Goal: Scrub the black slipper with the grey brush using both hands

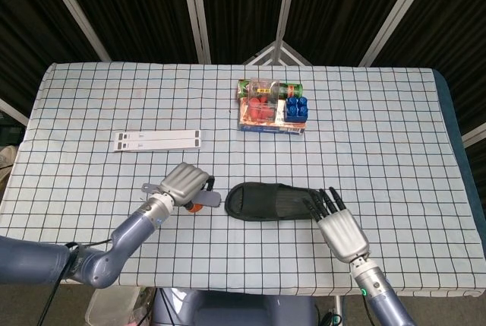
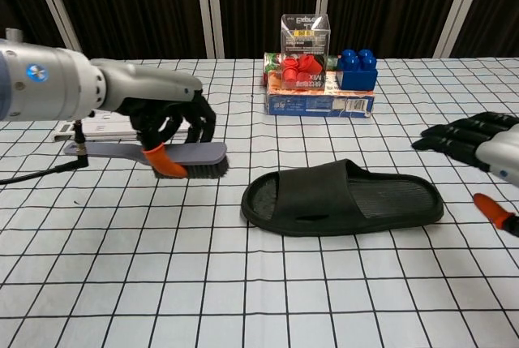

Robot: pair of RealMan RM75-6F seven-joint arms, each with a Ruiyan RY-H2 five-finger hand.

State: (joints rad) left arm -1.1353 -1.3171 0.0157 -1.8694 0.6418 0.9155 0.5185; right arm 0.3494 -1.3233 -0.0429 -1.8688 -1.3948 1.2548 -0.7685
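The black slipper lies flat on the checked tablecloth, toe end to the left. My left hand grips the grey brush by its handle, bristles down, held just left of the slipper's toe and apart from it. My right hand hovers at the slipper's right end with its fingers spread. It holds nothing and is clear of the slipper in the chest view.
A box with a clear case, red items and blue bricks stands at the back centre. A white strip holder lies at the left. The table's front edge is close behind both hands.
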